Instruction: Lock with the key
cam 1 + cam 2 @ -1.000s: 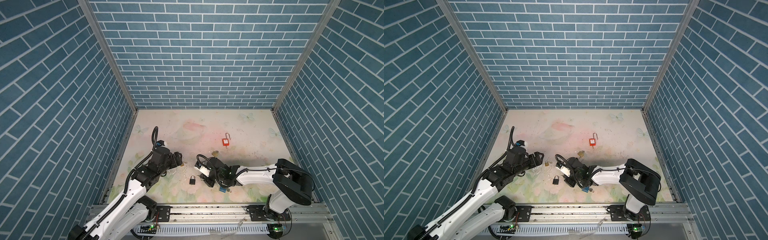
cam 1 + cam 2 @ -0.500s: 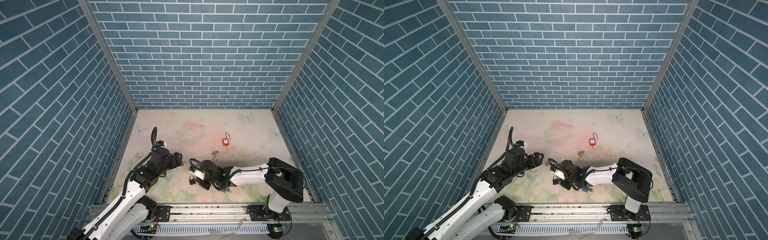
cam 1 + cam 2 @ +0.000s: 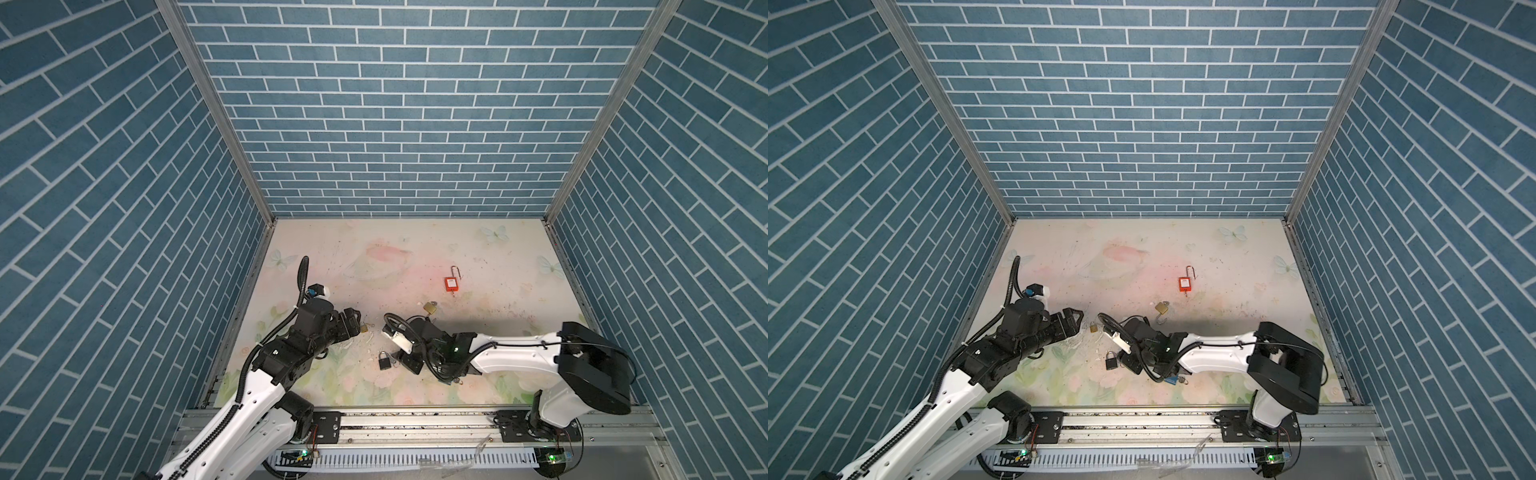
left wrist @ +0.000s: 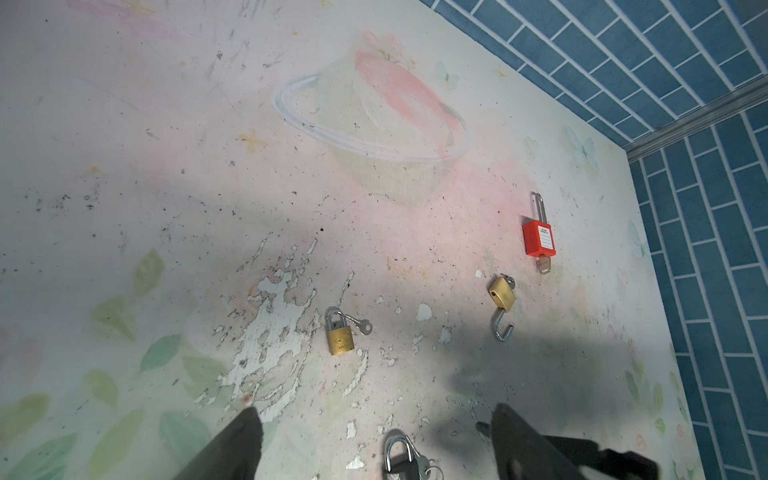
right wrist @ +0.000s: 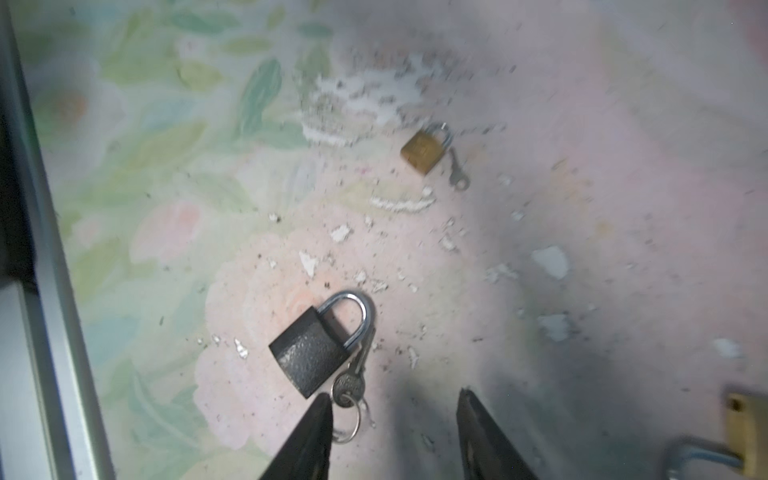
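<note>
Padlock, black with its key lying against it, rests near the front edge of the desk just beyond the right tool, jaws apart and empty; left tool spread wide.

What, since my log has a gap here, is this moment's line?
left gripper: open, empty | right gripper: open, empty, by black padlock | black padlock: on table, keys beside

Black padlock cut off at view's edge; brass padlock likewise, blurred.
</note>
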Robot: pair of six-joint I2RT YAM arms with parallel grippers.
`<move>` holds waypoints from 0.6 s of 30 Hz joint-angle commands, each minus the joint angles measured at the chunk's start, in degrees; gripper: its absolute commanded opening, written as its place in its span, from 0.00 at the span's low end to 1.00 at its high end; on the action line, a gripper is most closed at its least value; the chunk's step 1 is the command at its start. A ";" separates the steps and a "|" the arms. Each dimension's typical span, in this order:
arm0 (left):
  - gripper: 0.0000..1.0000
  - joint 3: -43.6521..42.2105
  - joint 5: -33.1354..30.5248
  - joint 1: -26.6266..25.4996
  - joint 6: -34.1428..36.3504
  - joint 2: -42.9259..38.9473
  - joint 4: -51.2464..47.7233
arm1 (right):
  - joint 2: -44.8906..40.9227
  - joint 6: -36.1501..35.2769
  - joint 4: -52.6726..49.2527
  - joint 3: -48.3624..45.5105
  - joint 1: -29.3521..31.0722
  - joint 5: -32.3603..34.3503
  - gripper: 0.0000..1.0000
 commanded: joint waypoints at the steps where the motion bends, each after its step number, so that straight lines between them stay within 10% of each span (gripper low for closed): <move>1: 0.87 3.56 -1.88 0.37 1.88 -1.06 -3.61 | -7.02 3.06 1.31 1.47 -0.10 7.22 0.57; 12: 0.88 9.55 5.50 0.11 6.63 3.69 1.01 | -17.42 23.57 -10.65 4.73 -14.97 -1.15 0.60; 18: 0.87 15.34 -1.71 -8.39 9.23 14.24 0.28 | -23.06 30.36 -13.98 0.02 -25.53 -2.54 0.61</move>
